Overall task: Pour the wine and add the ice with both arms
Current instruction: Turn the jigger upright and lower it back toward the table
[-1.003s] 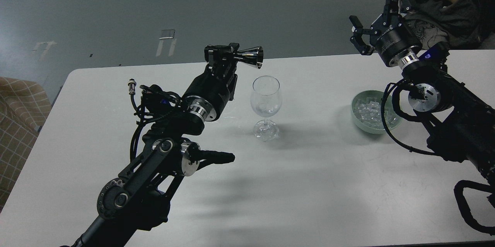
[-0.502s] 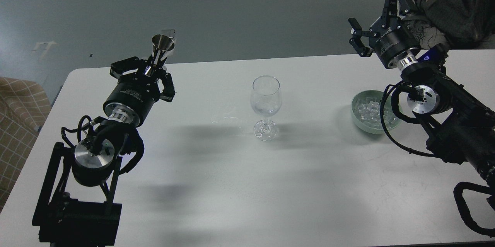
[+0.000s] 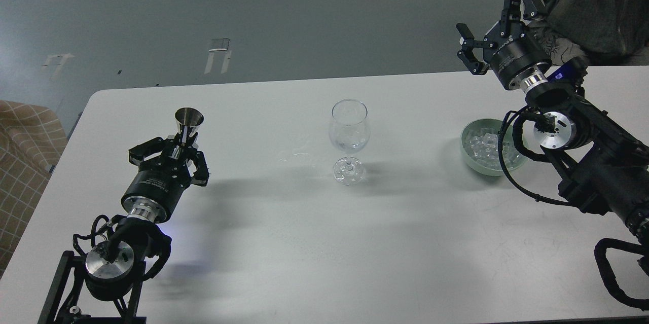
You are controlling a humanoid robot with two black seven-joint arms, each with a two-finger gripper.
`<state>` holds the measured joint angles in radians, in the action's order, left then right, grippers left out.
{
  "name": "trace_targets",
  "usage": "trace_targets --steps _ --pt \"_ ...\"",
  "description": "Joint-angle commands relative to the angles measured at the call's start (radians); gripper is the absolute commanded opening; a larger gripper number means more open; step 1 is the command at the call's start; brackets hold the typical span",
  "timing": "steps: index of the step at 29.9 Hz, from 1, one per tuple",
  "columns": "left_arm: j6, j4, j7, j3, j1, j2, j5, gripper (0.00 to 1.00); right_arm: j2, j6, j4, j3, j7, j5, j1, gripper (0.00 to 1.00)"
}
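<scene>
1. My left end effector (image 3: 175,154), clenched on the metal measuring cup (image 3: 188,122), has swung back from the wine glass (image 3: 348,134) to eight o'clock; pouring looks done.
2. My right end effector (image 3: 494,25) hangs released at two o'clock, above the ice (image 3: 481,147) in its bowl (image 3: 469,159) on the tabletop (image 3: 355,243).

My arms are matte black, each with a silver wrist ring and looped black cables. The left claw (image 3: 170,154) and right claw (image 3: 494,20) have black fingers; a blue light glows on the right wrist.

The left gripper (image 3: 178,147) sits low at the near left, fingers closed on the metal measuring cup. The right gripper (image 3: 499,22) is raised far right, fingers spread.
</scene>
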<state>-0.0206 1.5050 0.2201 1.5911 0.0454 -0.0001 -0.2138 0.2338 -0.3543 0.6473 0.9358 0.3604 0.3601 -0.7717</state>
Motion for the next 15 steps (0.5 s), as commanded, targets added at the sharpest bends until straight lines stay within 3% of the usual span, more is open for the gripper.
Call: trace_targets --steps 1,15 --pt "0.007 -0.044 -0.005 0.0 -0.002 0.0 0.001 0.29 0.002 0.0 -0.001 -0.002 0.0 0.0 0.002 1.0" --pt "0.007 -0.091 -0.005 0.001 -0.01 0.0 0.001 0.46 0.002 0.0 -0.001 -0.002 0.0 0.0 0.002 1.0"
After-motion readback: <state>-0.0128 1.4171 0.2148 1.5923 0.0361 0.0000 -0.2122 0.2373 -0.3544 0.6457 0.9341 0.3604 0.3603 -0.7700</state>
